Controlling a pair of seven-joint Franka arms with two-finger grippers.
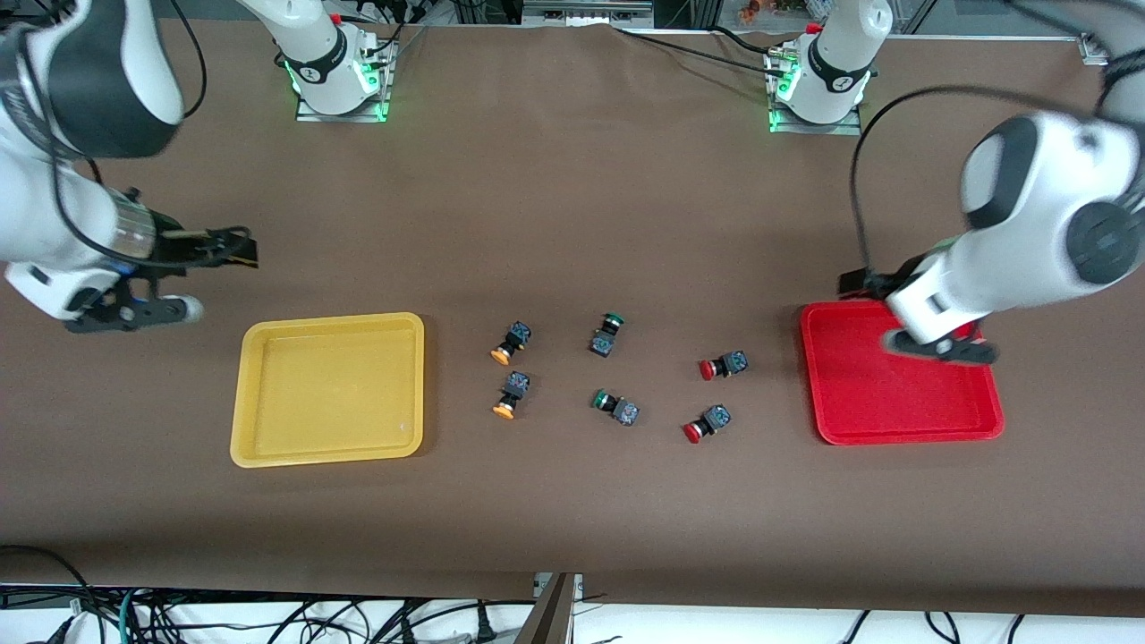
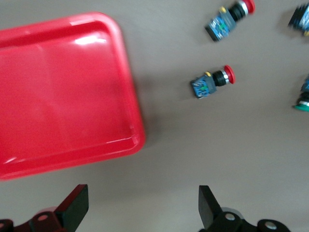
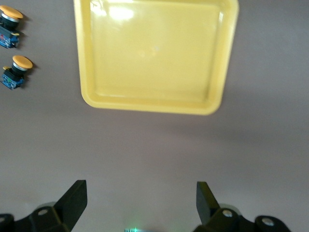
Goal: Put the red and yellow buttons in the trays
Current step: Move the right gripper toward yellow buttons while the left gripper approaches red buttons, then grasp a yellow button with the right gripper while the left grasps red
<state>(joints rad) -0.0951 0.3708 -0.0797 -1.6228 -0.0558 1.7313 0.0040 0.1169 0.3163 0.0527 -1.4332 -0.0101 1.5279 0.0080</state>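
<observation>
Two yellow-capped buttons (image 1: 512, 343) (image 1: 510, 396) lie beside the yellow tray (image 1: 331, 394). Two red-capped buttons (image 1: 723, 365) (image 1: 706, 423) lie beside the red tray (image 1: 894, 402). Both trays hold nothing. My left gripper (image 1: 939, 347) hovers open and empty over the red tray's rim; the left wrist view shows its open gripper (image 2: 143, 208), the red tray (image 2: 63, 92) and both red buttons (image 2: 212, 83) (image 2: 229, 20). My right gripper (image 1: 134, 311) is open and empty over the table beside the yellow tray; the right wrist view shows its gripper (image 3: 141, 205), the yellow tray (image 3: 154, 53) and both yellow buttons (image 3: 10, 19) (image 3: 17, 71).
Two green-capped buttons (image 1: 607, 334) (image 1: 615, 406) lie between the yellow and red pairs. One green cap (image 2: 301, 104) shows at the edge of the left wrist view. The brown table reaches well past both trays toward the front camera.
</observation>
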